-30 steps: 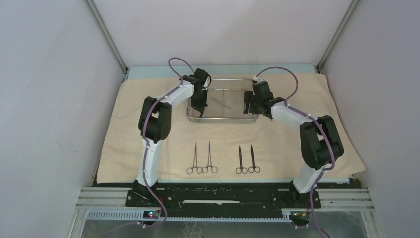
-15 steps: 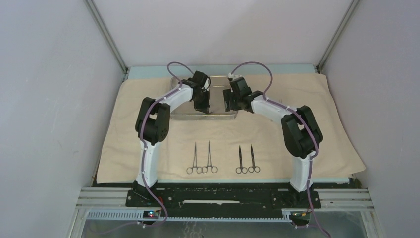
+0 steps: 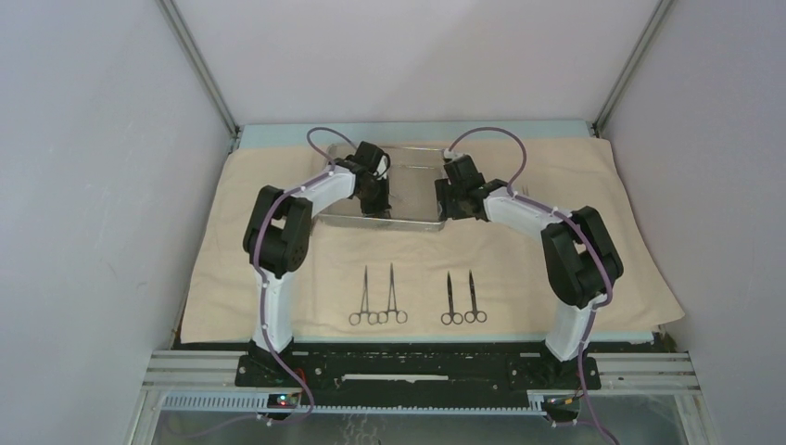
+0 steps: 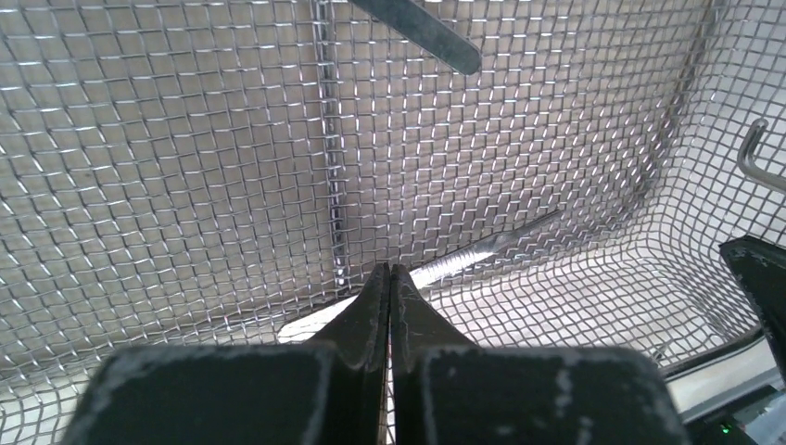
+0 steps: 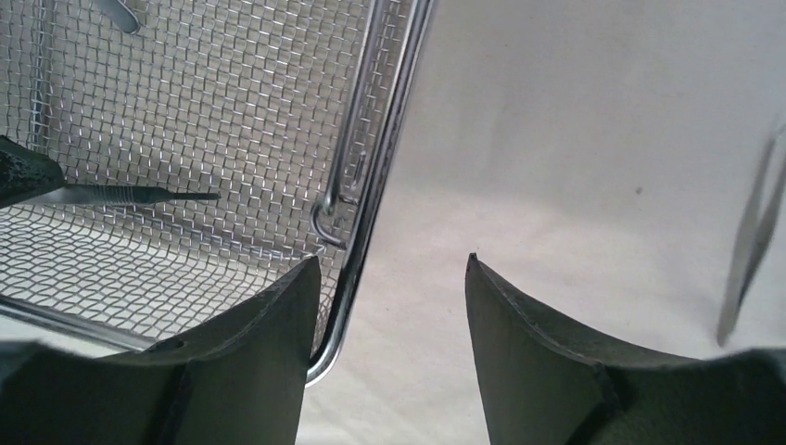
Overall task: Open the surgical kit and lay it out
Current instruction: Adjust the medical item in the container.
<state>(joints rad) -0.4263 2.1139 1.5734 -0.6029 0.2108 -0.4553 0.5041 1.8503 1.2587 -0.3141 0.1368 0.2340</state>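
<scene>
Upper centre, inside shallow steel mesh tray [image 3: 408, 221] on unfolded beige cloth [image 3: 556, 269]: slim steel scalpel handle lying below closed, empty left tool [image 4: 389, 278]; right tool [image 5: 391, 262] released at rim. Laid out below: four ring-handled steel instruments [image 3: 390, 287]; scalpel handle remaining.

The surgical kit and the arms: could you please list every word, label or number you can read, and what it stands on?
None: no text is readable in any view.
The mesh tray, the slim scalpel handle, the ring-handled instruments, the cloth, the left arm and the right arm show no lettering.
The boards at the arm bases are too small to read.
</scene>
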